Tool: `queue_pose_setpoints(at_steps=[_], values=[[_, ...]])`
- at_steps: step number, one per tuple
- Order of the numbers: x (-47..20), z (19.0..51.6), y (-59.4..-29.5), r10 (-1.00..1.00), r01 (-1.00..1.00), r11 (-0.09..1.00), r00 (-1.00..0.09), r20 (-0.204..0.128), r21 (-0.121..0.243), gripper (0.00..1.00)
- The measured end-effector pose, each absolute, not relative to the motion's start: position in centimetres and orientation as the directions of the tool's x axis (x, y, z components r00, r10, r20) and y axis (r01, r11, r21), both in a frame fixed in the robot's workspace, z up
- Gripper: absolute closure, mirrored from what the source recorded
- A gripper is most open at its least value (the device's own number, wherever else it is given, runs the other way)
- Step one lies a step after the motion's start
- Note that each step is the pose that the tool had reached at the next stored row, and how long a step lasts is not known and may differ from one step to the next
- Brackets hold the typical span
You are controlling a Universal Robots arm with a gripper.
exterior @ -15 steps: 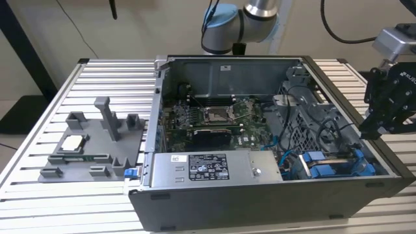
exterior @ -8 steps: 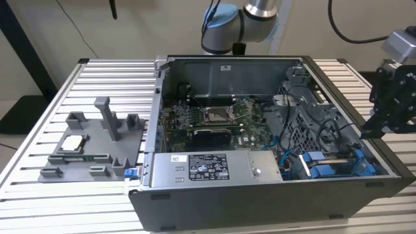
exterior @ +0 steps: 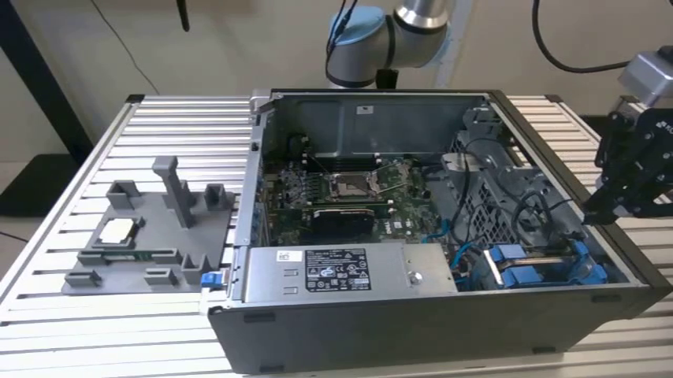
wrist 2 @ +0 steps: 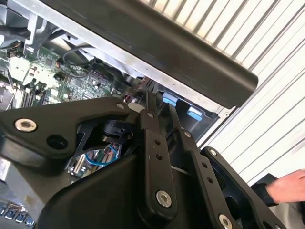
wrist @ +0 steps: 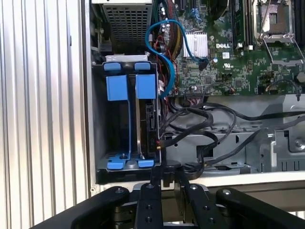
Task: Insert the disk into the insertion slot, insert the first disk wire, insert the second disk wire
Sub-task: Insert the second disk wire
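Exterior view: open tower case point(exterior: 442, 331) lying on a ribbed aluminium table point(exterior: 63, 189). The gripper point(exterior: 601, 211) hangs at the case wall on the exterior view's right, near the corner drive cage point(exterior: 531, 272). That view also gives the grey moulded fixture tray point(exterior: 147, 236), well apart on the exterior view's left. The grey power-supply box point(exterior: 347, 272) with its white sticker runs along the near wall.

First wrist view looks into the cage. The disk point(wrist: 147, 119) sits upright in the slot nearer the green motherboard point(wrist: 228, 71), its grey metal side framed by a glossy blue plastic carrier. A second blue carrier point(wrist: 117, 88) stands just beside it, toward the case wall. A blue wire point(wrist: 185, 40) loops over the board and black wires point(wrist: 205, 119) bunch beside the cage. Can't tell if any is plugged into the disk.

Gripper fingers point(wrist 2: 155, 143) are matte black linkage bars with silver pins. Tips are slightly apart with nothing between them in both wrist views.

Second wrist view adds a person's hand point(wrist 2: 286, 188) by the table slats.
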State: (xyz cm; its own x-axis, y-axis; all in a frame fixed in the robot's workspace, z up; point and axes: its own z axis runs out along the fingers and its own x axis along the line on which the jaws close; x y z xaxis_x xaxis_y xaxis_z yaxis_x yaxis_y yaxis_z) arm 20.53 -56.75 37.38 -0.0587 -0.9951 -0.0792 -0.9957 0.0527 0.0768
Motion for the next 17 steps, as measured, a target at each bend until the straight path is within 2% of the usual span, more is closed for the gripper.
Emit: queue_pose_setpoints(at_steps=[7,8,9,17], values=[[20.53,37.13,-56.79,-0.992,-0.994,0.062,-0.071,-0.109,0.086,0.76],[20.54,37.09,-56.79,-0.991,-0.994,0.062,-0.072,-0.114,0.086,0.83],[20.54,37.03,-56.79,-0.99,-0.994,0.063,-0.073,-0.117,0.086,0.83],[20.53,36.99,-56.8,-0.99,-0.994,0.064,-0.074,-0.12,0.087,0.84]])
